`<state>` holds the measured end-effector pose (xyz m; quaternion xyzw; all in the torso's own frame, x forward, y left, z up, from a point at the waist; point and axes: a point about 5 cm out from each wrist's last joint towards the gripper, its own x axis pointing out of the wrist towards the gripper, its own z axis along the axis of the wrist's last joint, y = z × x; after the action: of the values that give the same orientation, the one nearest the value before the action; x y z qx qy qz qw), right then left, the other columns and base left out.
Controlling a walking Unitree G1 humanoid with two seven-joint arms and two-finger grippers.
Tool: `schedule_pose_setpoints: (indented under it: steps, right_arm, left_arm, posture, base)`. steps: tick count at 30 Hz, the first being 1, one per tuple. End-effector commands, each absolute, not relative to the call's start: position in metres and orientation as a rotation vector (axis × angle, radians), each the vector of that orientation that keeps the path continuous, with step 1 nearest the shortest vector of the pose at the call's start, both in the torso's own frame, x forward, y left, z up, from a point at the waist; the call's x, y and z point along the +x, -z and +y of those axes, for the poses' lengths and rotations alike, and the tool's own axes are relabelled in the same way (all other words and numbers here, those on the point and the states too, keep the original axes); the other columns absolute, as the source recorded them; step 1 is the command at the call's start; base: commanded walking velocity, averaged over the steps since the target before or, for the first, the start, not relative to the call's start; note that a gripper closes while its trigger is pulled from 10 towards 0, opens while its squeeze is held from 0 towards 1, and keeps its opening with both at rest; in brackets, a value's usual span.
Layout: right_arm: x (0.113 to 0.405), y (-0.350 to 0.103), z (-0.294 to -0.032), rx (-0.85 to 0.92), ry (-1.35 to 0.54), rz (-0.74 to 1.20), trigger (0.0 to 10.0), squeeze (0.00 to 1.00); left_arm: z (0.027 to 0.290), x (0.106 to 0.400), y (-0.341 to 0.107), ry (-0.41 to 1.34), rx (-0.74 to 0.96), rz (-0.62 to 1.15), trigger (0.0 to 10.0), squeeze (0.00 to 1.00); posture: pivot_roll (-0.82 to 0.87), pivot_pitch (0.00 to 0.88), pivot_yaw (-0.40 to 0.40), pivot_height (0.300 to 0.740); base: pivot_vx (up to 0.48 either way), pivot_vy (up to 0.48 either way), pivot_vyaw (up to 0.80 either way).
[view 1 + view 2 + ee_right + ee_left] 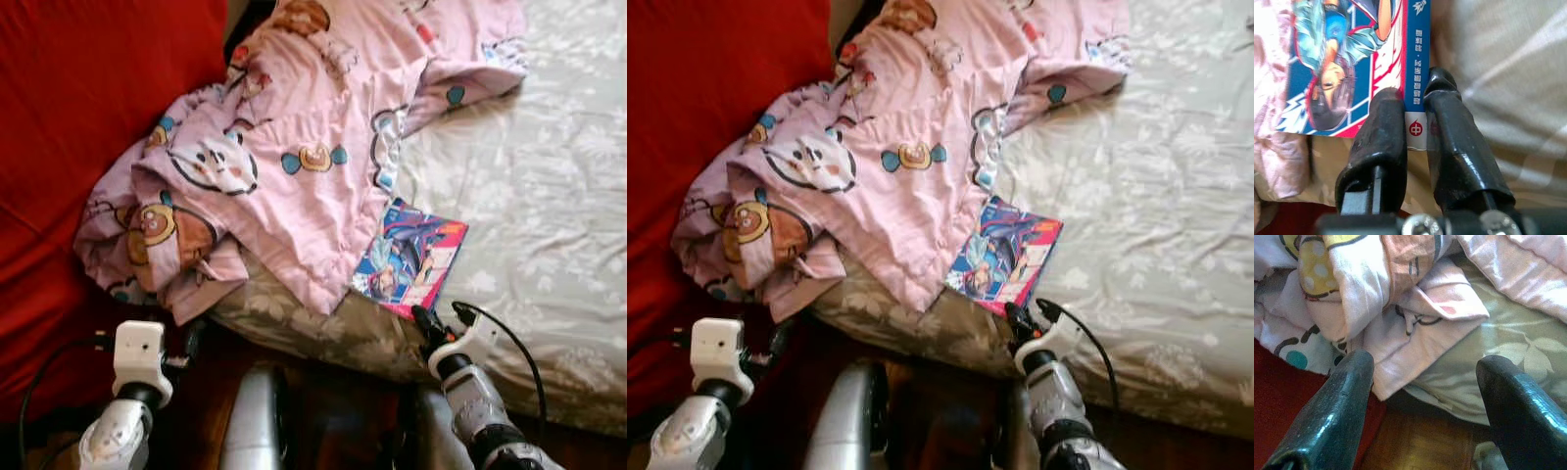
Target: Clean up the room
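A comic book [409, 258] with a bright blue and red cover lies on the bed [549, 206], just right of centre in the left eye view, its upper left part tucked under the edge of a pink cartoon-print blanket [284, 166]. The blanket is bunched in a heap across the upper middle and left of the frame, spilling over the bed's near edge toward a red cushion [78, 117] that takes up the left side. The bed wears a pale grey-green sheet with a leaf pattern.

The right end effector [1413, 132] sits at the book's lower corner, near the bed's front edge at lower right of centre. In the right wrist view its two black fingers [1383, 142] are closed nearly together on the white and blue spine edge of the book, pinching it.

The left end effector [1425, 396] is at the lower left of the left eye view, below the hanging blanket. In the left wrist view its fingers [1339, 411] stand wide apart with nothing between them, pointing at a folded blanket corner and the sheet, with brown wooden floor [1420, 445] beneath
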<state>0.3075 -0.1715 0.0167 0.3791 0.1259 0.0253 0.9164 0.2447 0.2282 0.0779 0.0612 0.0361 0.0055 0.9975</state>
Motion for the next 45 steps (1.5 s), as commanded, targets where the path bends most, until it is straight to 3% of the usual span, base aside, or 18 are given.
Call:
schedule_pose_setpoints:
  steps: [1,12,13,21,28,39,45]
  right_arm:
    - [0.303,-0.013,-0.175,0.767,-0.033,0.248,0.0,0.0]
    - [0.309,-0.042,-0.203,0.451,-0.003,0.066,0.0,0.0]
    - [0.309,-0.047,-0.205,0.399,-0.015,0.048,10.0,0.0]
    - [0.311,-0.067,-0.208,0.16,-0.03,-0.042,10.0,0.0]
    - [0.307,-0.073,-0.187,0.054,-0.148,-0.066,10.0,0.0]
    - [0.294,-0.063,-0.188,0.088,-0.016,-0.038,10.0,0.0]
    - [0.288,-0.058,-0.192,0.092,0.026,-0.012,10.0,0.0]
  left_arm:
    - [0.233,0.242,-0.069,-0.037,0.142,0.094,10.0,0.0]
    - [0.232,0.258,-0.067,-0.098,0.068,0.03,10.0,0.0]
    - [0.233,0.258,-0.067,-0.117,0.047,0.021,10.0,0.0]
    - [0.233,0.254,-0.062,-0.151,0.005,0.011,10.0,0.0]
    - [0.233,0.254,-0.056,-0.146,-0.036,0.024,10.0,0.0]
    - [0.233,0.265,-0.063,-0.134,-0.018,-0.01,10.0,0.0]
    - [0.234,0.264,-0.062,-0.138,-0.023,-0.01,10.0,0.0]
  posture:
    - [0.19,0.151,0.028,0.605]
    - [0.08,0.008,-0.018,0.605]
    - [0.06,0.0,-0.025,0.605]
    - [0.04,0.0,-0.037,0.605]
    - [0.01,0.0,-0.011,0.605]
    - [0.0,0.0,0.005,0.605]
    - [0.0,0.0,0.008,0.639]
  base:
    - [0.0,0.0,0.0]
    - [0.0,0.0,0.0]
    - [0.0,0.0,0.0]
    - [0.0,0.0,0.0]
    - [0.0,0.0,0.0]
    - [0.0,0.0,0.0]
    - [0.0,0.0,0.0]
